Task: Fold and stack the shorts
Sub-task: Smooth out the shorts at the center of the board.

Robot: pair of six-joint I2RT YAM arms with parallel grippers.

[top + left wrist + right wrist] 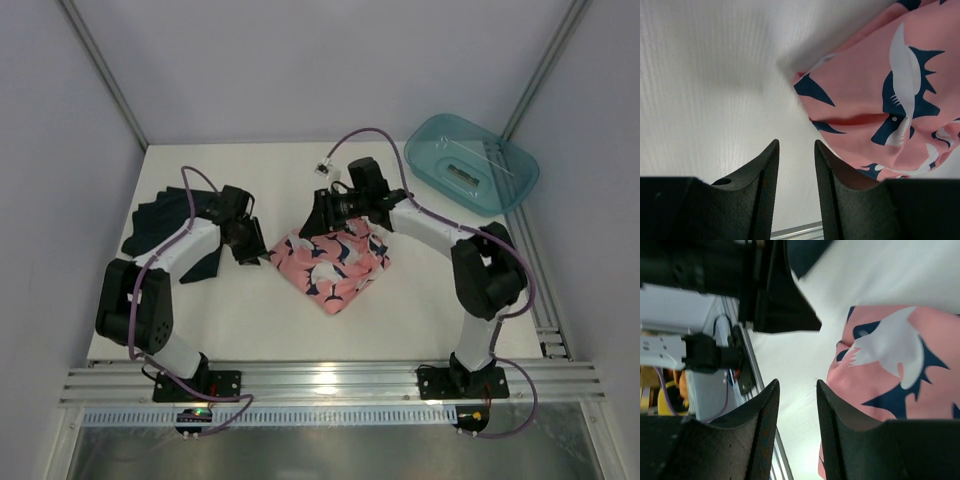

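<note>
The salmon pink shorts (333, 262) with navy and white shapes lie folded in a rough square at the middle of the table. They also show in the left wrist view (880, 95) and the right wrist view (895, 365). The dark navy shorts (165, 228) lie at the left, partly under the left arm. My left gripper (255, 248) is open and empty just left of the pink shorts' left corner (796, 142). My right gripper (312, 222) is open and empty above the pink shorts' far left corner (797, 382).
A translucent teal plastic tub (470, 162) stands at the back right of the white table (250, 320). An aluminium rail (330, 382) runs along the near edge. Grey walls enclose the table on three sides.
</note>
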